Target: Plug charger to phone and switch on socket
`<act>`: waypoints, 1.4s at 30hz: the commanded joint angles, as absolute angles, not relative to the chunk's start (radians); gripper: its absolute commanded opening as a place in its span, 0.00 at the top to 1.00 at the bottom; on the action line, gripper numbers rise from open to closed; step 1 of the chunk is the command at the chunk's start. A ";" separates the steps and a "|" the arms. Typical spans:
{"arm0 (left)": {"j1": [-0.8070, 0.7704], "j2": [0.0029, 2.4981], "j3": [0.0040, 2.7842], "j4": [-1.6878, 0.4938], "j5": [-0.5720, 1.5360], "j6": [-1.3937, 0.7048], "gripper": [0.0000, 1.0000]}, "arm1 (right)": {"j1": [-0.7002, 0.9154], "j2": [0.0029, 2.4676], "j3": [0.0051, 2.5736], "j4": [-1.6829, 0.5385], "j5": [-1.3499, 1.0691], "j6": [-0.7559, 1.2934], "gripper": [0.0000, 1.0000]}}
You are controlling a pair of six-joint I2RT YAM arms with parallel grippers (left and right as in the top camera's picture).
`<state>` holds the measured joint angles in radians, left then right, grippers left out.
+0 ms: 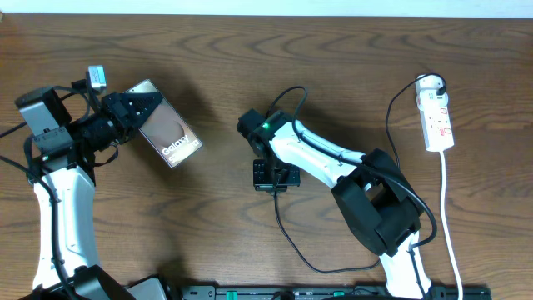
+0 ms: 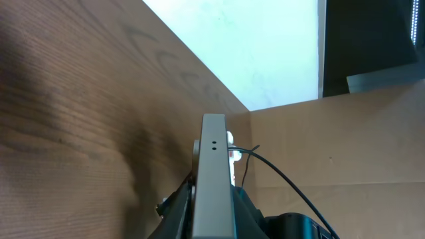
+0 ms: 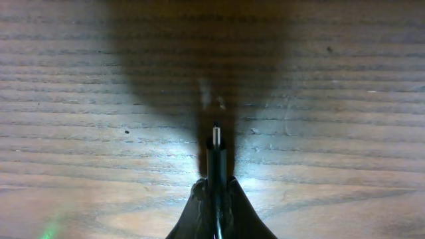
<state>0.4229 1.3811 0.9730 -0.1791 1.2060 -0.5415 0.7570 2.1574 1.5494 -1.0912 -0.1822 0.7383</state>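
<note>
My left gripper is shut on the phone, a brown-bronze slab with white "Galaxy" lettering, held at the table's left. In the left wrist view the phone's grey edge stands upright between the fingers. My right gripper at mid-table is shut on the charger's black plug tip, whose metal end points at the wood below. The thin black charger cable loops over the table toward the front. The white socket strip with red switch marks lies at the far right, apart from both grippers.
The socket's white cord runs down the right side toward the front edge. A black cable runs from the strip's rounded top end down beside the right arm. A black rail lies along the front edge.
</note>
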 commanded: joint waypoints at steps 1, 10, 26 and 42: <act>0.427 1.379 0.971 -0.183 1.246 -0.528 0.92 | 0.767 2.173 1.562 -1.094 -0.192 0.736 0.99; 0.427 1.379 0.971 -0.201 1.246 -0.527 0.92 | 0.674 2.171 1.631 -1.095 -0.874 0.044 0.99; 0.427 1.379 0.971 -0.205 1.250 -0.523 0.92 | 0.636 2.171 1.633 -1.082 -1.242 -0.447 0.98; 0.427 1.379 0.970 -0.204 1.250 -0.490 0.92 | 0.633 2.233 1.628 -0.935 -1.430 -0.439 0.92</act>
